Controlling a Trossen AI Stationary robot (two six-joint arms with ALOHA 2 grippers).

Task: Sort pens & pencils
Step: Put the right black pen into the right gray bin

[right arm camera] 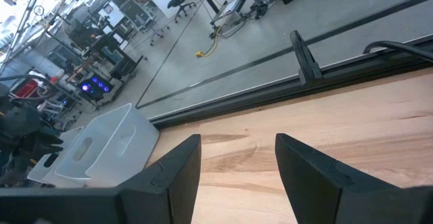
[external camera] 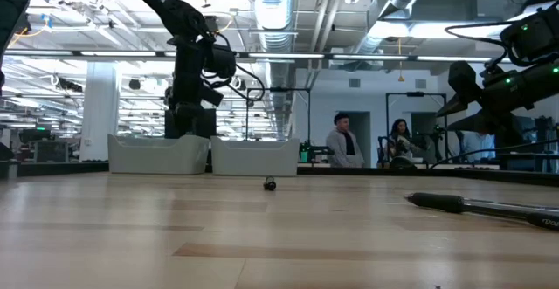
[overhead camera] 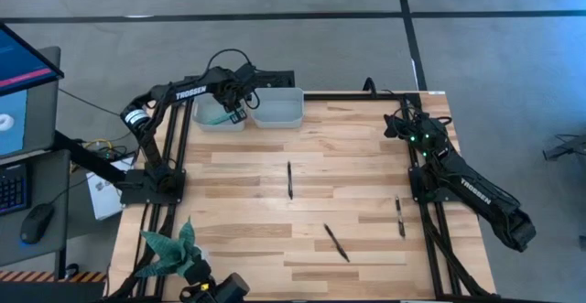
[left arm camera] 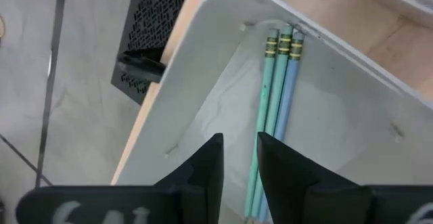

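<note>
Two black jointed arms [overhead camera: 183,92] — white TROSSEN lettering, green lights.

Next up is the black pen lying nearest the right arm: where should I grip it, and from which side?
Grip the black pen at mid-length, coming straight down. It lies flat on the table, pointing away from the bins, so set the fingers across its thin width. The right gripper is open, and nothing lies beside the pen.

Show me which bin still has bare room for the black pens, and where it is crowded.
The right bin beside the left gripper shows a bare floor. The left bin is the crowded one: two teal pencils and a blue one lie together along its floor under that gripper. On the table, the wide strip between the bins and the three black pens is also bare.
</note>
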